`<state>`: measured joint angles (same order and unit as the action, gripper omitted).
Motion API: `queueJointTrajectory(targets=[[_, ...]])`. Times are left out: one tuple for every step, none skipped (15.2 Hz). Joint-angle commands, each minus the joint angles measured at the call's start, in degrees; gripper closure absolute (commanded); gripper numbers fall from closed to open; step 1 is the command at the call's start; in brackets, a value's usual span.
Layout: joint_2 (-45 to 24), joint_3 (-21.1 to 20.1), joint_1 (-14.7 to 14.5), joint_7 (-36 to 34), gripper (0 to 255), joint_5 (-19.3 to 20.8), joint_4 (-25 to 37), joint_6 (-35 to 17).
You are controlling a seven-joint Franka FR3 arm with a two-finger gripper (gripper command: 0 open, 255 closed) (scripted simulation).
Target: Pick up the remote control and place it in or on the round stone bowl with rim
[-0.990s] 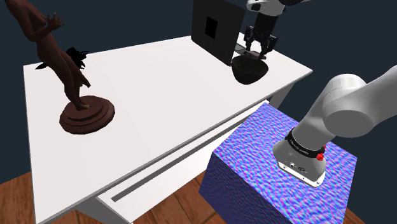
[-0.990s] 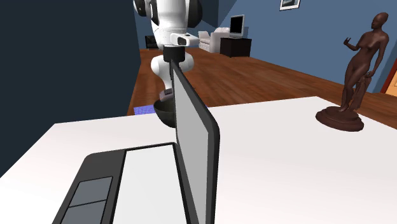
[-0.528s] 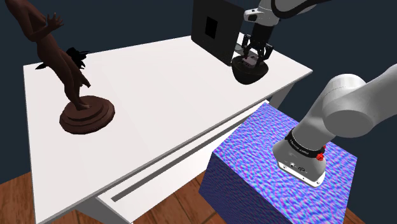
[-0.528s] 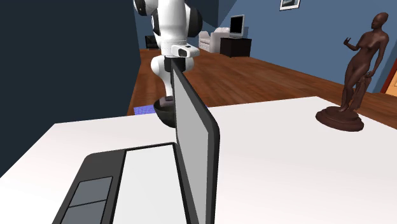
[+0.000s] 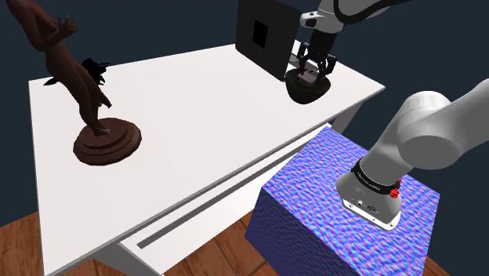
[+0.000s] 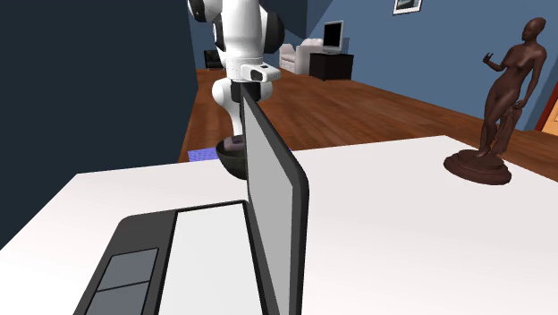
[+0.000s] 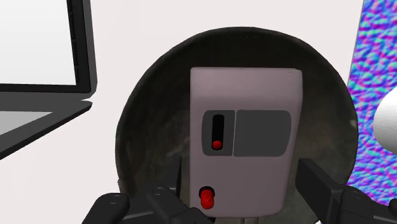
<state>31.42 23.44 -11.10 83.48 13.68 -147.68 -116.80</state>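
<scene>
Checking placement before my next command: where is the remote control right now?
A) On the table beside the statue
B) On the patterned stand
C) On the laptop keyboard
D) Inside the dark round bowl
D: the wrist view shows the pale grey remote control lying inside the dark round bowl, with the gripper just above it.

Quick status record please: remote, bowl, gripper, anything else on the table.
remote: pale grey, red buttons, lying inside the bowl
bowl: dark, round, on the white table beside the open laptop
gripper: above the bowl, open, straddling the remote
other: dark brown statue across the table
task: remote appears placed
</scene>
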Motion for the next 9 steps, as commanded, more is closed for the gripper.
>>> queueJointTrajectory(targets=[[0.0, 0.0, 0.0, 0.0, 0, 0.0, 0.0, 0.0], [0.0, 0.0, 0.0, 0.0, 0, 0.0, 0.0, 0.0], [0.0, 0.0, 0.0, 0.0, 0, 0.0, 0.0, 0.0], [0.0, 0.0, 0.0, 0.0, 0, 0.0, 0.0, 0.0], [0.0, 0.0, 0.0, 0.0, 0, 0.0, 0.0, 0.0], [0.7, -0.4, 0.0, 0.0, 0, -0.2, 1.5, 2.2], [1.3, -0.8, -0.1, 0.0, 0, -0.5, 3.0, 4.3], [1.8, -1.2, -0.2, 0.0, 0, -0.7, 4.6, 6.3], [2.1, -1.5, -0.3, 0.0, 0, -0.9, 5.8, 7.9]])
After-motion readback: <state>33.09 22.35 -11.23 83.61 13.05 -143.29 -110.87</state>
